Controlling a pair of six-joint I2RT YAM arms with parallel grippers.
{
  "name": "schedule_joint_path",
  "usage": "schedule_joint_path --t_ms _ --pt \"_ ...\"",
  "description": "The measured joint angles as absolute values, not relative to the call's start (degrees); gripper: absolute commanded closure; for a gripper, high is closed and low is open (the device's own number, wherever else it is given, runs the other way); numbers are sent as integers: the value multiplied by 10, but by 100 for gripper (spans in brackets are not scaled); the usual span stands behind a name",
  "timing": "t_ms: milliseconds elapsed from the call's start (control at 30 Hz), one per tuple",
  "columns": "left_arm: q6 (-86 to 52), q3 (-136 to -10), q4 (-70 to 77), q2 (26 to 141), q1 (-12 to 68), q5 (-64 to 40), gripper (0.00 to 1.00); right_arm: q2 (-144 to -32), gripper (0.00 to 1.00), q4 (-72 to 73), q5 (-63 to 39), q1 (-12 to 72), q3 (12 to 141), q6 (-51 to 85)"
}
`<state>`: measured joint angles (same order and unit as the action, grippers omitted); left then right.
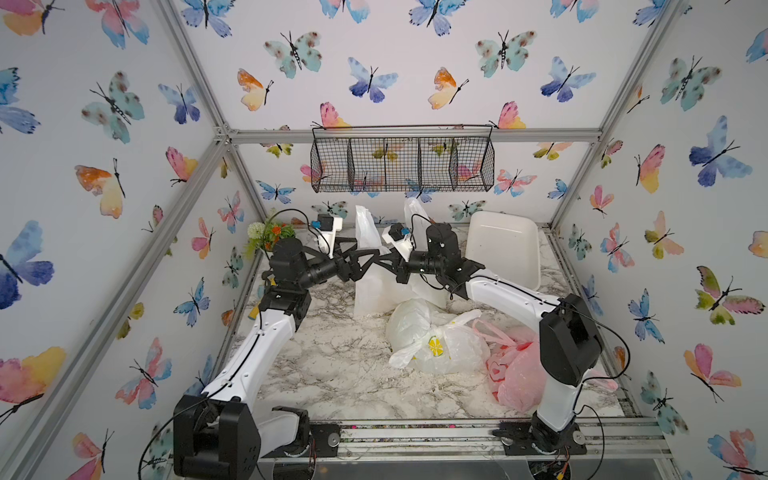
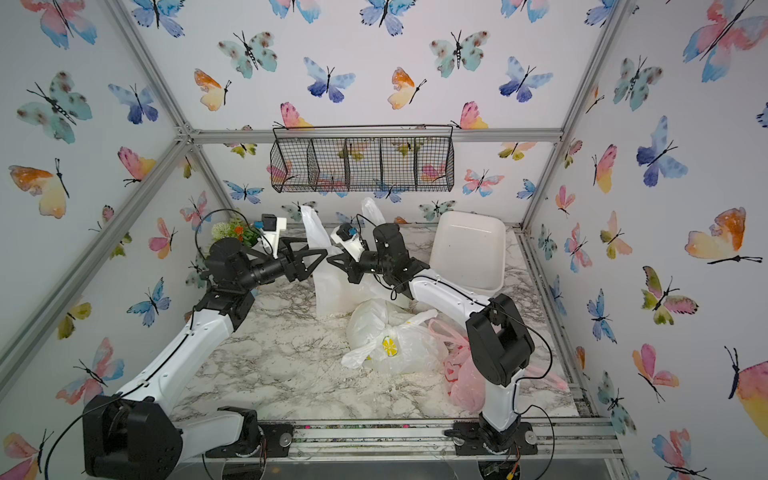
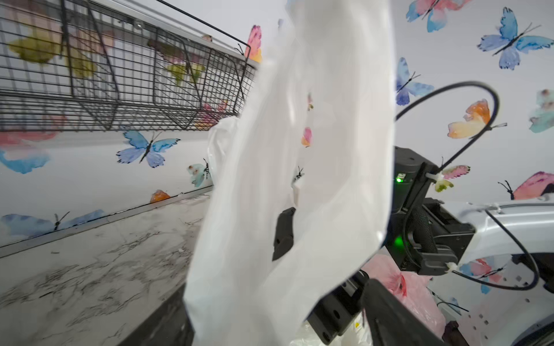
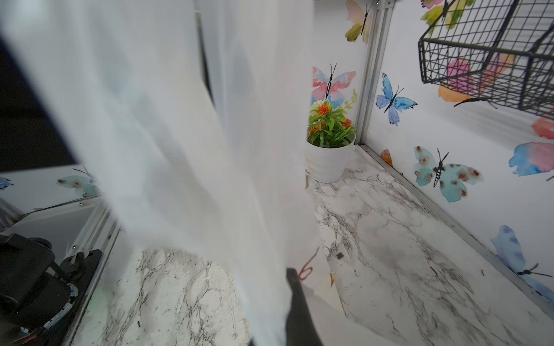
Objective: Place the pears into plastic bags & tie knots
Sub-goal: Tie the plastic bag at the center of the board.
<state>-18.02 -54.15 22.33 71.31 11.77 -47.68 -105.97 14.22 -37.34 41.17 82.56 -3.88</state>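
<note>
Marble-print bench (image 2: 291,365): seemingly knotting the white plastic bag (image 2: 332,286); left fingers (image 2: 307,251) released, right fingers (image 2: 345,266) clenched on it; next, catch a handle.

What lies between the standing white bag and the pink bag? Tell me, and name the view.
The lemon-print bag lies between the white bag and the pink bag; both top views show it.

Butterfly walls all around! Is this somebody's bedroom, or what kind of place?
Probably a robot test booth, not a bedroom: wallpaper panels in a metal frame, a left arm and right arm bolted to a rail, above a marble-look table.
</note>
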Motion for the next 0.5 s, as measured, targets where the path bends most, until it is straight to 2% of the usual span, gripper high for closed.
schedule_joint_path --t_ms 100,267,400,433,500 --pt "-176 -545 255 737 124 -476 20 -1060 98 142 -381 412 826 -33" --pt "-198 -543 333 768 125 -480 37 -1060 98 143 -393 412 826 -21" --pt "-211 -536 379 783 125 -487 45 -1060 98 147 -401 412 826 -10" --pt "-216 -536 388 787 125 -494 52 -1060 98 150 -404 412 826 -6" --pt "-224 -538 404 797 128 -506 72 -1060 93 155 -407 412 826 -1"
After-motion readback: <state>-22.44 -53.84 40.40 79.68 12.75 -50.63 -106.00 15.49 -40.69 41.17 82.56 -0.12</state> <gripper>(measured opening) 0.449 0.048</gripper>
